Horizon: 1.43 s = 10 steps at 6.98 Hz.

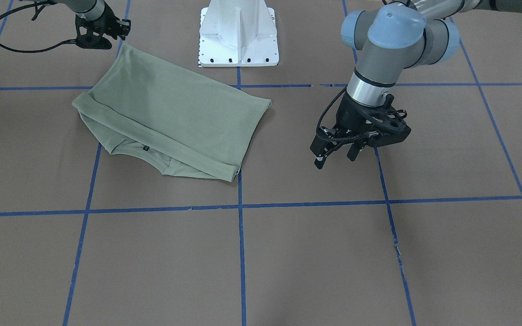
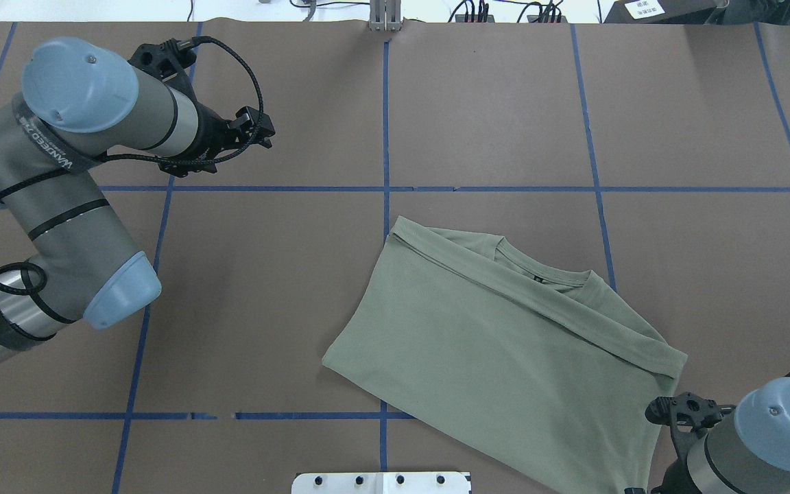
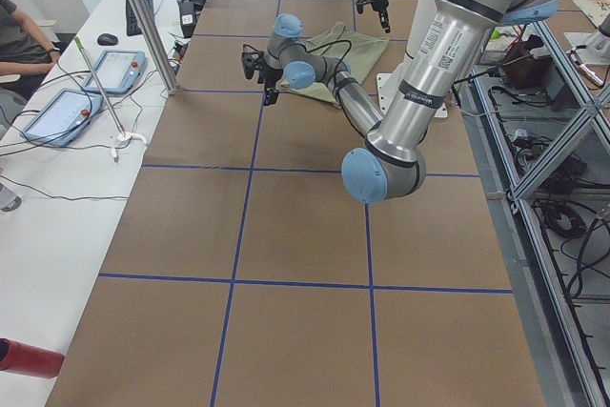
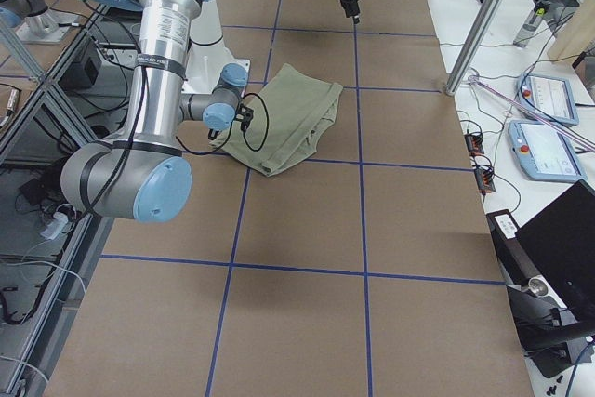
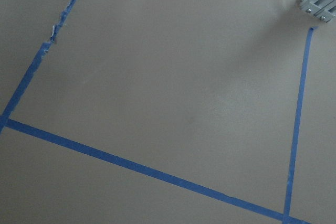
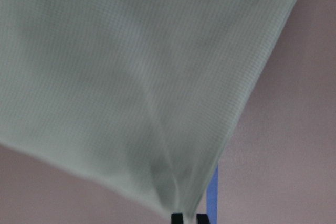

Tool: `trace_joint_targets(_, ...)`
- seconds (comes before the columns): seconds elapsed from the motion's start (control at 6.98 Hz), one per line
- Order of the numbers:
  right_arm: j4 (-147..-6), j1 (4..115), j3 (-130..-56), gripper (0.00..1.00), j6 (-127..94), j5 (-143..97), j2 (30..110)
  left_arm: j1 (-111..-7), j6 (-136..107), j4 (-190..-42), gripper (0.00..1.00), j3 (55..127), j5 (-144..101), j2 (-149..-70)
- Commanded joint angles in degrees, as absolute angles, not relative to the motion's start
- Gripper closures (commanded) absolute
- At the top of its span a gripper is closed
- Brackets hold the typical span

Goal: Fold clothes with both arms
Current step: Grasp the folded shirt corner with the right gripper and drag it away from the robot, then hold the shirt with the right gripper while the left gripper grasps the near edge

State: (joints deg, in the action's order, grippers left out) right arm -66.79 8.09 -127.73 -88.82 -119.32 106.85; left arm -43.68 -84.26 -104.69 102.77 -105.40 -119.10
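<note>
Exterior front-facing view, step in hand: a corner of the pale sage-green knit shirt (image 1: 170,113) is being let go by the right gripper. It is best let go fully before the hand moves off, so the folded layers are not dragged askew.
Left black two-finger gripper (image 1: 335,158): spread wide, nothing held, hung over the brown table paper (image 1: 288,253), well apart from the shirt.
Shirt: laid folded near the white pedestal base (image 1: 238,40), black neck label (image 1: 145,146) at the nearer edge.
Right black two-finger gripper (image 1: 102,36): at the shirt's far corner. In the right wrist-mounted view cloth is gathered to the fingertips (image 6: 177,217), and it is judged to be opening to let the shirt go.
</note>
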Motion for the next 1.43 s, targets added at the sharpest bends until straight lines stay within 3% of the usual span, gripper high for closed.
trace_joint_targets(0.0,-66.62,13.06,-129.63,0.00,-89.03,-119.44,105.21,-42.72,-84.20,-104.68,0.01,104.58,-105.47,-118.65)
trace_joint_targets(0.57,-66.80,33.62,-128.68,0.00,-87.81,-120.67,95.11,-26.33,-94.35,-104.77,0.00,107.40,-104.95,-117.16)
trace_joint_targets(0.86,-67.15,36.73,-124.65,0.00,-87.54,-120.24,89.76,-16.66,-100.52,-104.77,0.00,106.18,-101.97,-118.38)
trace_joint_targets(1.29,-67.06,38.40,-124.98,0.00,-87.63,-120.67,89.47,-14.68,-101.34,-105.38,0.01,101.36,-100.29,-120.40)
